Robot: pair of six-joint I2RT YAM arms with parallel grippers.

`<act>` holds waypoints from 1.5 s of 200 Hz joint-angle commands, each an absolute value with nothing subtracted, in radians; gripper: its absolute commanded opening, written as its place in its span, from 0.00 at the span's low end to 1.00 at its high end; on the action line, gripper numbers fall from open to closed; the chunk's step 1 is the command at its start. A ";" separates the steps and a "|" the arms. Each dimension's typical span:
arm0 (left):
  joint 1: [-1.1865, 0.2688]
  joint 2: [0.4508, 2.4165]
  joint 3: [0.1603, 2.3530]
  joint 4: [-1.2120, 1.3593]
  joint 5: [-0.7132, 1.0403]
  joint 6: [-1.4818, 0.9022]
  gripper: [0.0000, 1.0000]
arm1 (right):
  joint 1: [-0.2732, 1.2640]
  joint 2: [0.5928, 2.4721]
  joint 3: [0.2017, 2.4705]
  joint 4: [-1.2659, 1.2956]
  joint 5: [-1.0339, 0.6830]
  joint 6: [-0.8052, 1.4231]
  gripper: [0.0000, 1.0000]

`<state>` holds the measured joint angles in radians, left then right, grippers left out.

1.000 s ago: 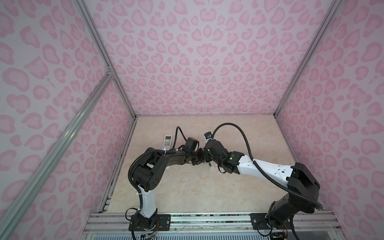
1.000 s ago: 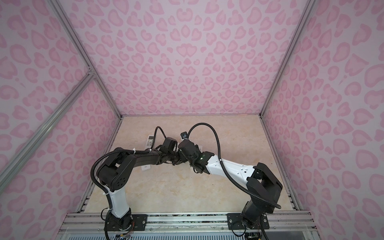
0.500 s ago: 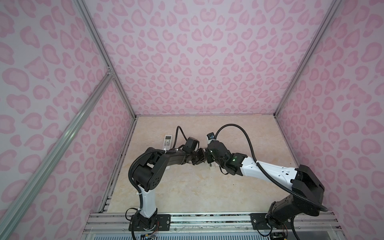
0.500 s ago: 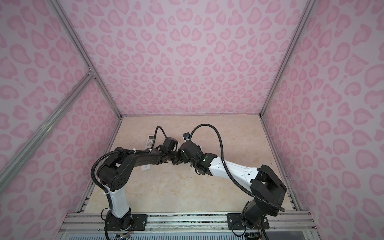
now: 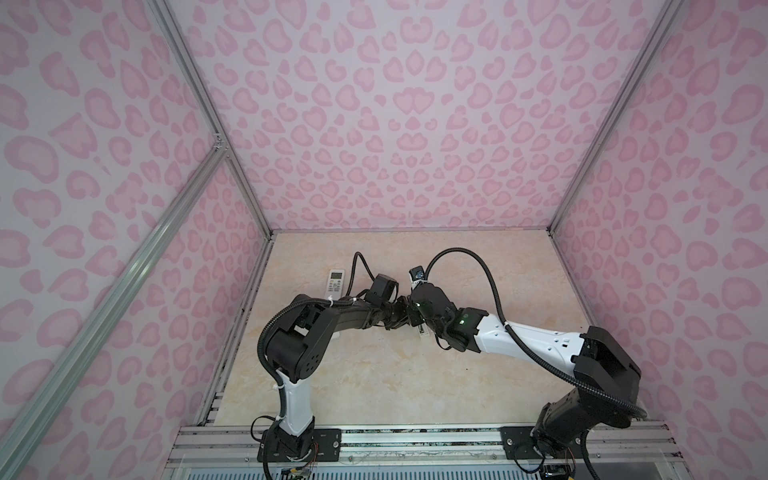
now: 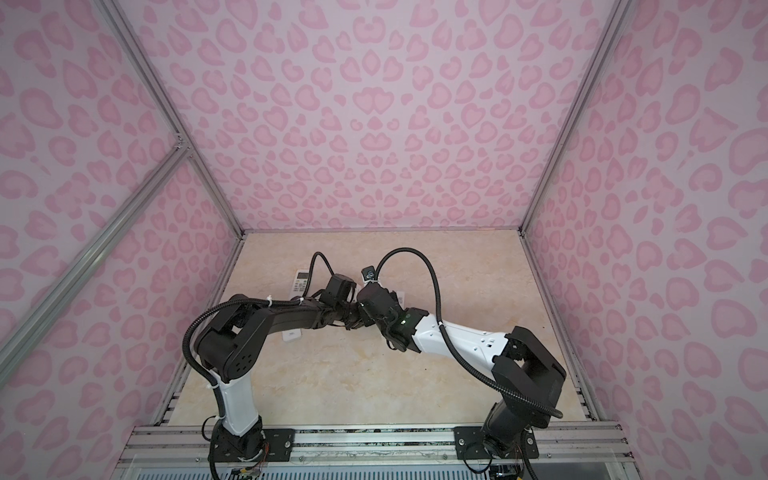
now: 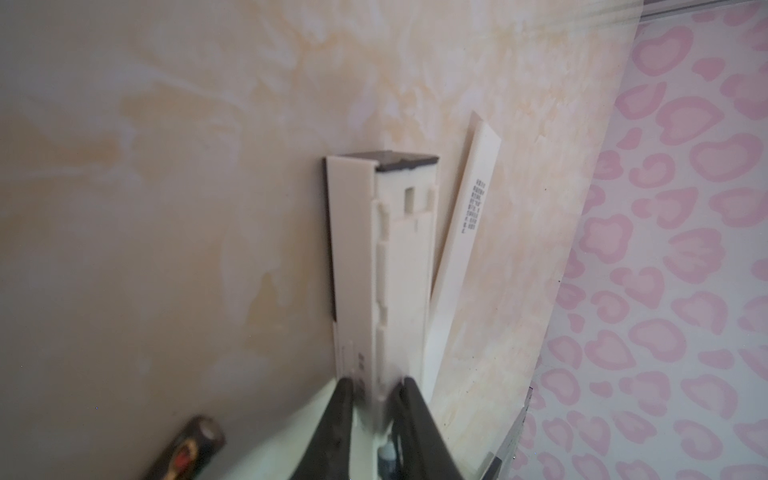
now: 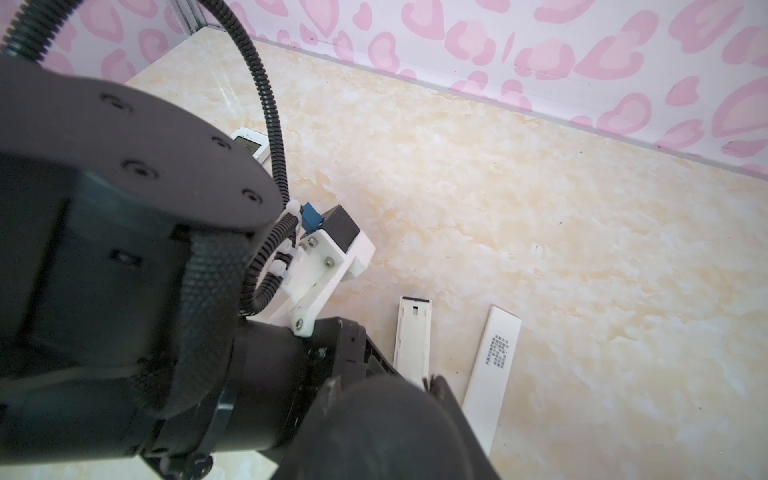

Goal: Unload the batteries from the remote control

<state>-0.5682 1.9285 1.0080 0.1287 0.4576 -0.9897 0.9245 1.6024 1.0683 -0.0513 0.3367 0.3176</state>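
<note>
— Where's the battery (image 7: 187, 446)?
— Only the left wrist view shows one. It is close beside the left gripper (image 7: 375, 386), near the gripped end of the remote (image 7: 399, 266). I can't tell whether it rests on the table (image 7: 166, 166).
— Which way does it run?
— Its long axis slants against the remote's, with the visible end leaning towards the remote.
— How does it look?
— A thin, blurred cylinder, black with gold and a red spot.
— And the grippers?
— The left is pinched narrowly on the remote's end. The right gripper (image 5: 413, 322) meets it mid-table, but its jaws are hidden, so I can't tell.
</note>
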 commanded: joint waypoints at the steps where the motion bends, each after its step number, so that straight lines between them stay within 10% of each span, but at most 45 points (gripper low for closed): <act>1: -0.568 1.950 1.006 0.012 0.419 -0.969 0.22 | 0.935 1.615 1.064 -0.111 0.339 0.302 0.00; 300: -0.569 1.802 1.038 -0.049 0.411 -0.874 0.34 | 0.769 1.499 0.977 0.007 0.189 0.516 0.00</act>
<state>-0.5694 1.8324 1.0302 -0.0216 0.4255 -0.9031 0.7723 1.4937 0.9855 -0.0208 0.1909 0.5041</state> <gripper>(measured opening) 0.341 0.293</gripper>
